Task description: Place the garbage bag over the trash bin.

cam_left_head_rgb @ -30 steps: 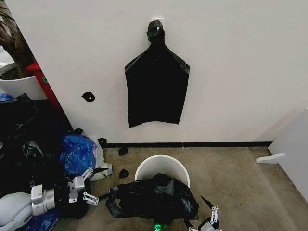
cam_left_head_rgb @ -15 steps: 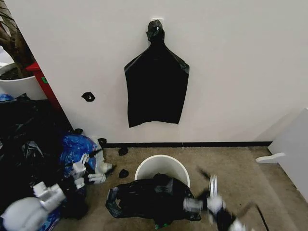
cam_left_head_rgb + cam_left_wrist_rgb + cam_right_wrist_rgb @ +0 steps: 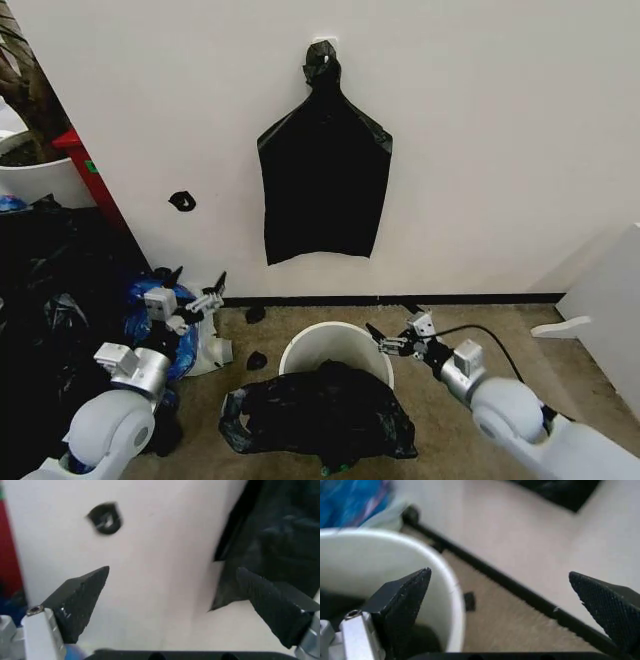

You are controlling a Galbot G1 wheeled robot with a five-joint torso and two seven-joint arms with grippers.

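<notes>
Two grippers raised with fingers spread wide and empty, left gripper (image 3: pixel 190 287) beside the blue bag (image 3: pixel 150 318), right gripper (image 3: pixel 392 338) at the trash bin (image 3: pixel 310 348) rim, garbage bag (image 3: pixel 318 412) draped over the bin's near side on the floor, untouched by either.

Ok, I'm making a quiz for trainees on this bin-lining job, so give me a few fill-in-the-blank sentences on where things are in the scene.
1. The garbage bag lies crumpled over the near rim of the trash bin, whose colour is ____.
2. The right tool hovers by the bin's rim with its fingers ____.
3. The left tool is raised in front of a shiny plastic bag coloured ____.
4. Another black bag hangs on the ____.

Missing words: white; open; blue; wall
</notes>
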